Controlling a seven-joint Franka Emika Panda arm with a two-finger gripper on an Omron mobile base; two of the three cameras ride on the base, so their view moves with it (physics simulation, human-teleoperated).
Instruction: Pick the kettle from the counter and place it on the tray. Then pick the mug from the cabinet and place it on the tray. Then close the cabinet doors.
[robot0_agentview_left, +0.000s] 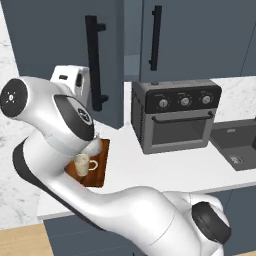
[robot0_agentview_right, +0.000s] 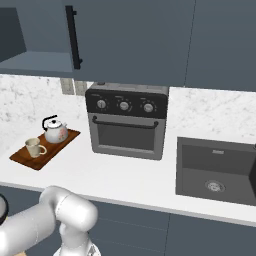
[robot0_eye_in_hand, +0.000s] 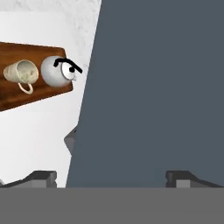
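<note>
The reddish-brown tray (robot0_agentview_right: 20, 156) lies on the white marble counter (robot0_agentview_right: 115, 175), left of the oven. On it stand the white kettle (robot0_agentview_right: 55, 131) with its black handle and the beige mug (robot0_agentview_right: 34, 147). The hand view looks down on the tray (robot0_eye_in_hand: 26, 100) with mug (robot0_eye_in_hand: 21, 72) and kettle (robot0_eye_in_hand: 56, 71) side by side. My gripper (robot0_eye_in_hand: 113, 178) is open, holding nothing, close against a dark blue-grey cabinet door (robot0_eye_in_hand: 153, 87). In the left base view my hand (robot0_agentview_left: 70, 79) sits by the swung-out door's black handle (robot0_agentview_left: 93, 62). The cabinet (robot0_agentview_right: 30, 40) is open, its shelf bare.
A dark toaster oven (robot0_agentview_right: 127, 120) stands mid-counter, and a dark sink (robot0_agentview_right: 215, 170) is set in at the right. The other cabinet door (robot0_agentview_left: 200, 40) is shut. My arm hides most of the kettle in the left base view, where the mug (robot0_agentview_left: 85, 164) shows.
</note>
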